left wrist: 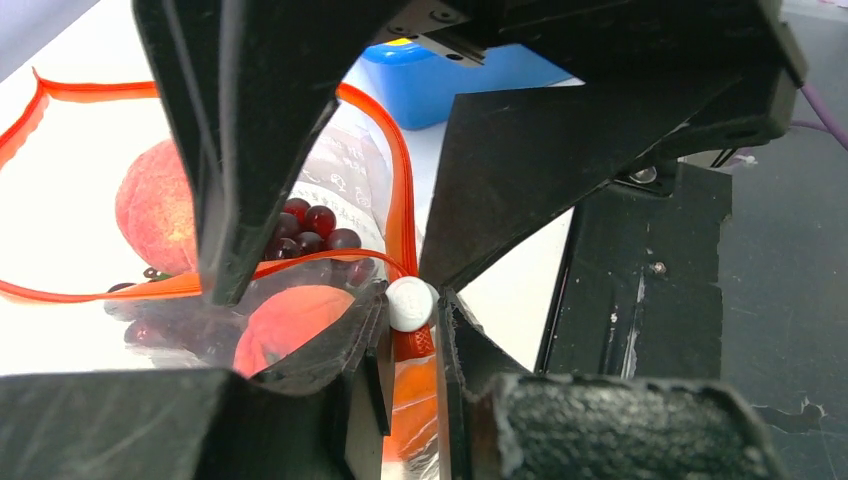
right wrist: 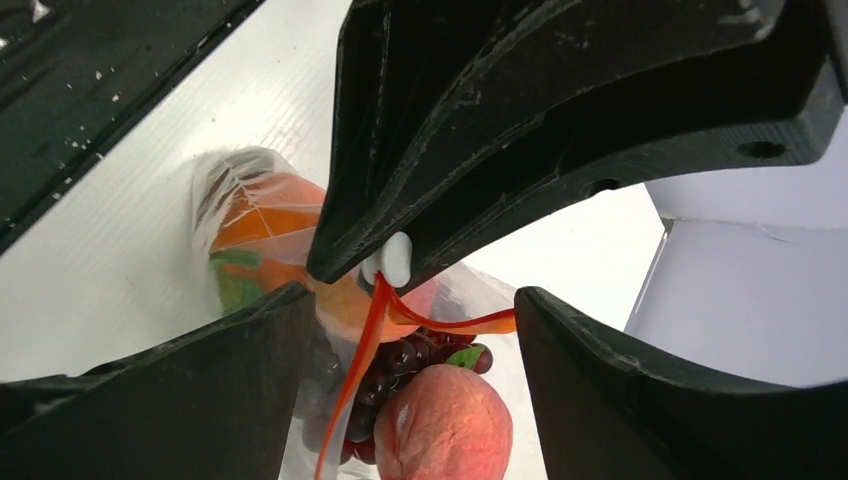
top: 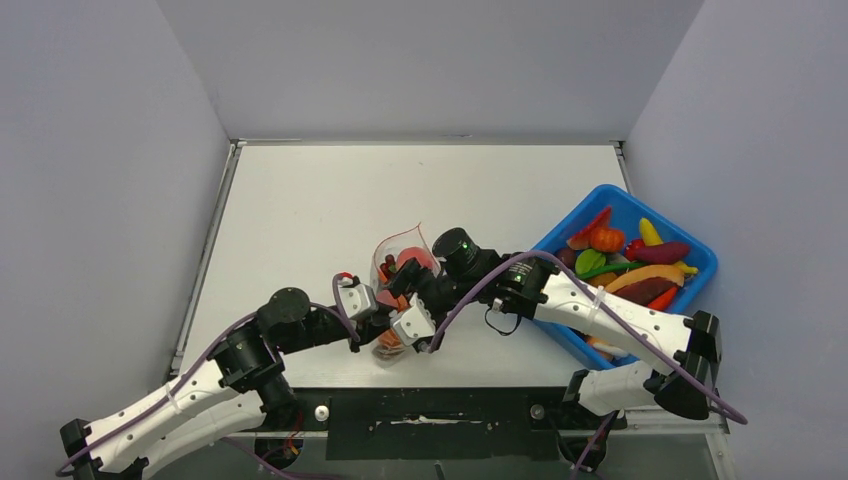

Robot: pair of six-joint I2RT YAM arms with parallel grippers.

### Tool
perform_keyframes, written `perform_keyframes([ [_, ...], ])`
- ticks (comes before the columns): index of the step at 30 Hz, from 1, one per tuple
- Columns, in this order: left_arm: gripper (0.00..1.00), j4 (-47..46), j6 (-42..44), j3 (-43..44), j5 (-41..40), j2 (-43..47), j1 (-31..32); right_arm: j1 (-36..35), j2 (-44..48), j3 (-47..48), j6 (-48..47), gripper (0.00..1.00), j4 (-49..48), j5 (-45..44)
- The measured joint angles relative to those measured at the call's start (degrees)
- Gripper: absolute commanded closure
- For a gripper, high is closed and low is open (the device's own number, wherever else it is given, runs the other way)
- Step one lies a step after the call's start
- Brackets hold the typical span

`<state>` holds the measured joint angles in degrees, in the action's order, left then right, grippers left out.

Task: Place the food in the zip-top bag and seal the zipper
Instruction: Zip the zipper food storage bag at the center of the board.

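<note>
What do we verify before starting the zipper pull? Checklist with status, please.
1. Left end effector anchoring the zipper end: ok, shut on the strip just below the white slider.
2. Right end effector gripping the slider: not ok, open, with the slider between its fingers.
3. Mouth of the zip-top bag closed: not ok, the zipper gapes in a wide loop.
4. Food clear of the track: cannot tell; the peach and grapes sit close under the mouth.
5. All food bagged: not ok, the blue bin holds many pieces.
</note>
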<state>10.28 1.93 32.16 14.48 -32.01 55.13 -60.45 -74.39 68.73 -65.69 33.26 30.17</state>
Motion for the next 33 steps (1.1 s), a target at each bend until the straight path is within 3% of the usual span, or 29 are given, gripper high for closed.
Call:
perform_keyframes([
  [9, 1.00, 1.51, 0.31, 0.00, -0.37, 0.28, -0.02, -0.42, -2.34, 1.73, -4.02, 0.50, 3.21, -4.57],
  [16, 1.00, 2.03, 2.93, 0.04, -3.45, 0.70, -0.17, -0.22, -2.29, 1.73, -0.85, 0.89, 2.99, -9.51],
  [19, 1.00, 1.99, 4.90, 0.42, -4.33, 0.07, -0.98, 0.31, -2.23, 1.70, 2.03, 1.00, 2.40, -10.84],
  [26, 1.00, -1.36, 7.82, 1.97, 1.88, -3.78, -9.57, 2.14, -2.21, 1.70, 14.91, 1.00, -1.36, -14.27],
  [33, 1.00, -9.73, 6.01, 2.03, 20.52, -9.81, -23.50, 3.08, -0.13, -2.64, 29.05, 1.00, -10.64, -17.62],
])
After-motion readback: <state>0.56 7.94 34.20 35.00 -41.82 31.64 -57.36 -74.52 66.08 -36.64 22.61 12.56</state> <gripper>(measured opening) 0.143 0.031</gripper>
